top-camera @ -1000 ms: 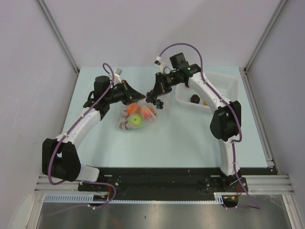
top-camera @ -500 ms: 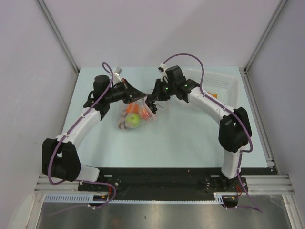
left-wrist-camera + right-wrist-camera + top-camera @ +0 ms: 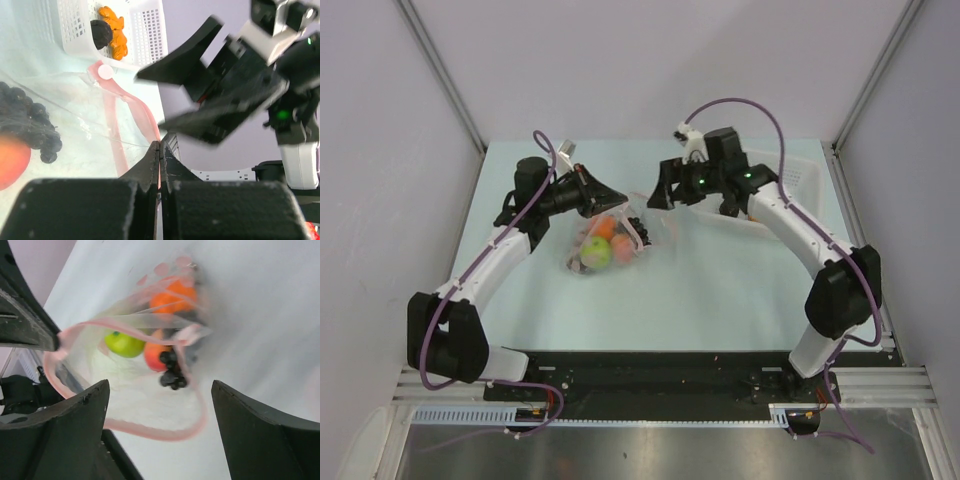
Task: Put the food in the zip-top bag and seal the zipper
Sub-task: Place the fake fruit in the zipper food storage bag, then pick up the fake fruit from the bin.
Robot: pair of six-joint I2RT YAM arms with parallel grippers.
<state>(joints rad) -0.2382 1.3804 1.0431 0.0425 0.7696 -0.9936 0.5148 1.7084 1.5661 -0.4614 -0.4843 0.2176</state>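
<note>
One bag (image 3: 120,390), one basket (image 3: 145,25), one orange ball (image 3: 172,297), one green apple (image 3: 123,344), one grape cluster (image 3: 171,372).

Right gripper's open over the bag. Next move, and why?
Probably swing the right gripper over to the basket for the orange piece. Its jaws are open and empty, the grapes lie inside the bag, and the left gripper pinches the bag's edge.

Robotics lab test cell. A pale blue bench (image 3: 720,290) is boxed in by plain grey wall panels (image 3: 620,60) behind and beside it. A left arm (image 3: 490,262) and right arm (image 3: 798,232), trailing purple cables (image 3: 738,100), are bolted to a metal rail (image 3: 880,382) along the bench's near edge.
</note>
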